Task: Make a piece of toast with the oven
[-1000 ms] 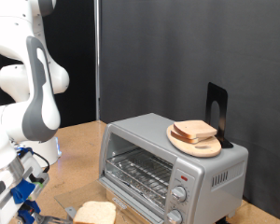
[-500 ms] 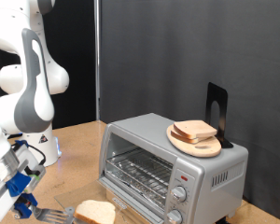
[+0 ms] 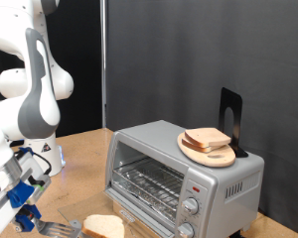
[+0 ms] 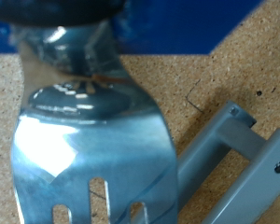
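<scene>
The piece of toast (image 3: 104,227), a pale tan slice, lies at the exterior view's bottom edge, in front of the oven (image 3: 184,177). The oven is a silver-grey box with a wire rack (image 3: 149,183) showing in its front, two knobs (image 3: 190,206) and a red light. My gripper (image 3: 25,205), with blue parts, is low at the exterior view's bottom left. It is shut on a slotted metal spatula (image 3: 56,229) whose blade points at the toast and ends just short of it. In the wrist view the spatula (image 4: 93,149) fills the frame under the gripper (image 4: 84,28).
A round wooden plate with two stacked bread slices (image 3: 208,142) sits on top of the oven beside a black stand (image 3: 230,119). The table (image 4: 224,75) is brown particle board. A grey metal bar (image 4: 229,159) lies close beside the spatula. A black curtain hangs behind.
My arm has moved a little higher. The spatula's blade has come further into view beside the toast. The oven and plate have not moved.
</scene>
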Motion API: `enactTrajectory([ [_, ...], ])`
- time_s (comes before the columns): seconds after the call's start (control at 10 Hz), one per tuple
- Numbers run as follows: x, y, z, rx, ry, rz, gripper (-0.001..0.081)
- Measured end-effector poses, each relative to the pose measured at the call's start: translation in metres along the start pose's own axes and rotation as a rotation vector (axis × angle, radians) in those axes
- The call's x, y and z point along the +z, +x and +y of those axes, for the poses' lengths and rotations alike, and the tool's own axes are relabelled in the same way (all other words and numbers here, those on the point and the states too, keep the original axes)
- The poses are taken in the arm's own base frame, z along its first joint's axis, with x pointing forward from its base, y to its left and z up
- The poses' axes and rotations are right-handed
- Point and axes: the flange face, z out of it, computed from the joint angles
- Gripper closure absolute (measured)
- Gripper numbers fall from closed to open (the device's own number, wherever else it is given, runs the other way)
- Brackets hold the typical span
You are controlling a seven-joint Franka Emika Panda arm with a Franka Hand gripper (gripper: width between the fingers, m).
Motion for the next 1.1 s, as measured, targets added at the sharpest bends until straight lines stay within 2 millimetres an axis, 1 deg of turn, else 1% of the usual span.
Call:
enactTrajectory([
  [0.4, 0.003, 0.005, -0.004, -0.004, -0.017, 0.014, 0.0413],
  [0.7, 0.010, 0.009, -0.004, -0.007, -0.033, 0.023, 0.0413],
  [1.1, 0.018, 0.016, -0.016, -0.016, -0.030, 0.037, 0.0413],
])
